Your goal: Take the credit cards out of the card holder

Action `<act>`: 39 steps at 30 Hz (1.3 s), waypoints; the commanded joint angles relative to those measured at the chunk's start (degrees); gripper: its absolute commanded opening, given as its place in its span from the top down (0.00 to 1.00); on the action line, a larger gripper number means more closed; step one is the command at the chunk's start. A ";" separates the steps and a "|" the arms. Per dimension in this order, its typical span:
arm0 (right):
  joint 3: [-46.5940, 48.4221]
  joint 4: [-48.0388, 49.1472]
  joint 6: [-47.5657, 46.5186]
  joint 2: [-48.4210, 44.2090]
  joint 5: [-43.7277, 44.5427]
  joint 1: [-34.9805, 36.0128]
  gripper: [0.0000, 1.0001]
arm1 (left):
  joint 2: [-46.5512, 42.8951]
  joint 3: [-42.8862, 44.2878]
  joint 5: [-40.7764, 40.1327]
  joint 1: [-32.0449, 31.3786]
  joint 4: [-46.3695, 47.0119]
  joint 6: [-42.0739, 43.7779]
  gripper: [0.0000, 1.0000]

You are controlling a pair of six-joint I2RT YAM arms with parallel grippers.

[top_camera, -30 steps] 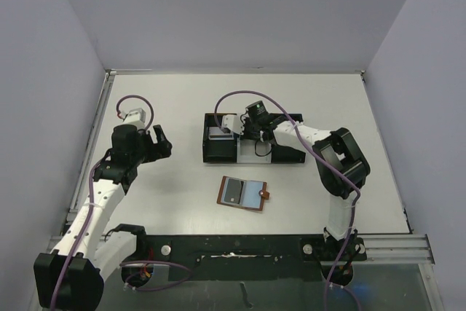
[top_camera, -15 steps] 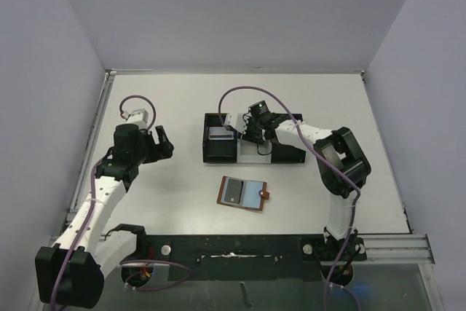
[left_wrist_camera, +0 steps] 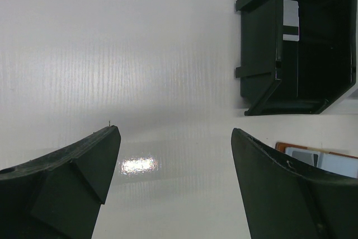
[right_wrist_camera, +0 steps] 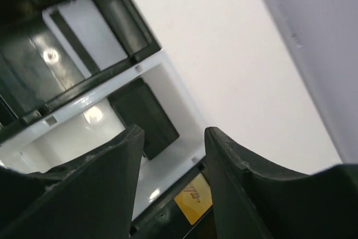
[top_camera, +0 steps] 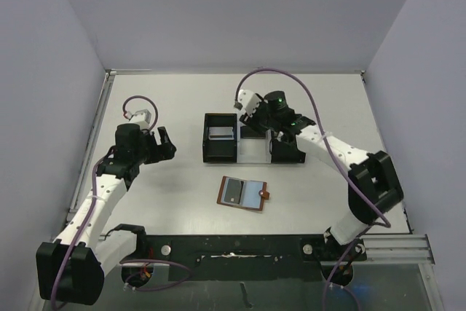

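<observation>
The card holder (top_camera: 244, 193) lies open and flat on the worktop (top_camera: 160, 100), near the front edge and just in front of the tray (top_camera: 218, 158), touched by neither arm. A grey card (top_camera: 231, 193) seems to sit in its left pocket, so the task looks unfinished.

The right gripper (right_wrist_camera: 172, 138) hangs over the back of the tray with its jaws partly apart and nothing between them. Below it a dark card (right_wrist_camera: 142, 117) lies flat in the white middle compartment, a pale card (top_camera: 220, 134) in the left one and a yellow card (right_wrist_camera: 193, 198) at the edge of the wrist view. This reads as the drop-off step.

The left gripper (left_wrist_camera: 170, 132) hovers over bare worktop left of the tray, jaws wide and empty.

The next move probably calls for an arm to return to the card holder, pinch the exposed edge of the grey card and slide it out, perhaps with the other arm pinning the leather down.
</observation>
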 commanded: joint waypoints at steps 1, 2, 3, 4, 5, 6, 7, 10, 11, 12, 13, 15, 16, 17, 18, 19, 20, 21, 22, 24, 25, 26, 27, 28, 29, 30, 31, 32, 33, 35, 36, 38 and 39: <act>-3.66 11.48 11.49 -10.96 1.28 -0.26 0.51 | -0.65 1.76 -0.19 0.14 3.29 1.04 0.20; -4.97 12.82 13.62 -12.94 2.21 -0.26 0.48 | -0.93 1.76 -0.45 0.18 3.34 0.93 0.20; -6.36 14.32 15.55 -15.91 3.30 -0.28 0.46 | -1.23 1.75 -0.86 0.19 3.40 0.81 0.20; -8.13 16.07 17.51 -18.24 4.96 -0.26 0.42 | -1.62 1.63 -1.16 0.17 3.56 0.71 0.20; -9.97 17.74 20.38 -20.23 7.40 -0.26 0.35 | -2.06 1.50 -1.41 0.16 3.77 0.58 0.20; -12.15 17.92 27.39 -23.97 12.56 -0.26 0.20 | -3.16 1.25 -2.27 0.19 4.31 0.30 0.20; -12.57 16.32 30.49 -25.80 15.80 -0.34 0.12 | -3.72 1.04 -2.71 0.19 4.48 0.14 0.20; -14.44 12.41 39.00 -30.42 21.43 -0.88 0.02 | -5.57 0.40 -3.08 0.19 5.73 -0.20 0.20; -15.79 12.24 41.42 -31.95 22.94 -1.02 0.02 | -6.22 0.02 -2.95 0.19 6.40 -0.40 0.20; -17.17 11.95 43.73 -33.49 24.38 -1.13 0.02 | -6.83 -0.45 -3.05 0.19 7.05 -0.65 0.20; -18.46 11.70 45.28 -35.18 25.83 -1.07 0.02 | -7.23 -0.60 -3.23 0.19 7.66 -0.93 0.20; -21.31 11.31 50.13 -38.65 28.64 -1.11 0.02 | -7.96 -1.61 -3.67 0.21 8.40 -1.69 0.20; -22.39 10.44 52.89 -40.80 28.77 -1.15 0.02 | -8.25 -1.96 -4.00 0.19 8.52 -2.06 0.20; -23.48 10.14 53.23 -42.19 26.79 -1.14 0.02 | -8.52 -2.10 -4.19 0.19 8.69 -2.41 0.20; -24.21 9.76 53.16 -43.44 23.11 -1.14 0.02 | -8.82 -2.20 -4.27 0.19 8.97 -2.60 0.20; -24.96 9.49 53.73 -44.39 19.29 -1.14 0.02 | -9.05 -2.49 -4.23 0.19 9.44 -2.75 0.19; -25.87 9.58 55.20 -45.20 16.49 -1.16 0.02 | -9.27 -2.67 -4.14 0.19 9.72 -3.06 0.19; -27.07 10.33 57.09 -45.75 13.38 -1.14 0.02 | -9.37 -2.77 -3.81 0.19 10.03 -3.22 0.19; -28.65 11.16 59.04 -46.02 10.78 -1.12 0.02 | -9.51 -2.80 -3.17 0.19 10.34 -3.33 0.19; -30.54 11.65 64.11 -45.97 7.84 -1.03 0.02 | -9.72 -2.66 -0.59 0.19 11.13 -3.35 0.19; -31.72 12.55 66.92 -45.81 6.59 -1.02 0.02 | -9.93 -2.63 0.79 0.19 11.63 -3.35 0.19; -33.16 13.81 68.47 -45.67 4.11 -0.98 0.02 | -10.26 -2.77 2.10 0.19 12.21 -3.64 0.19; -34.71 16.70 69.56 -45.50 1.66 -0.86 0.02 | -10.72 -3.22 3.37 0.19 13.06 -4.15 0.19; -35.73 17.63 71.18 -45.14 0.39 -0.67 0.02 | -11.12 -3.75 4.01 0.19 13.79 -4.37 0.18; -36.36 17.79 72.77 -44.73 -0.18 -0.63 0.02 | -11.57 -4.12 5.22 0.19 14.27 -3.87 0.18; -37.15 18.15 74.45 -44.23 -0.41 -0.43 0.02 | -11.86 -4.39 7.11 0.19 14.61 -2.83 0.18; -37.89 18.32 76.14 -43.75 -0.43 -0.17 0.02 | -11.89 -4.66 7.91 0.20 14.69 -2.40 0.18; -38.73 18.78 77.77 -43.20 -0.47 0.13 0.02 | -11.70 -4.93 8.48 0.19 14.63 -2.26 0.18; -39.61 19.51 79.36 -42.77 -0.33 0.50 0.03 | -11.22 -5.07 8.97 0.19 14.64 -2.04 0.18; -41.35 19.84 83.75 -42.08 1.03 1.29 0.01 | -9.64 -4.62 10.45 0.10 14.04 -1.12 0.18; -42.24 20.46 85.68 -41.89 1.97 1.95 0.00 | -8.72 -4.13 11.18 0.10 13.39 -1.07 0.18; -43.76 21.06 89.28 -41.47 4.58 4.05 0.03 | -6.61 -3.34 13.81 0.12 13.08 -0.44 0.19; -44.18 21.09 90.04 -41.13 5.91 5.36 0.04 | -5.72 -3.44 15.80 -0.02 13.47 0.15 0.21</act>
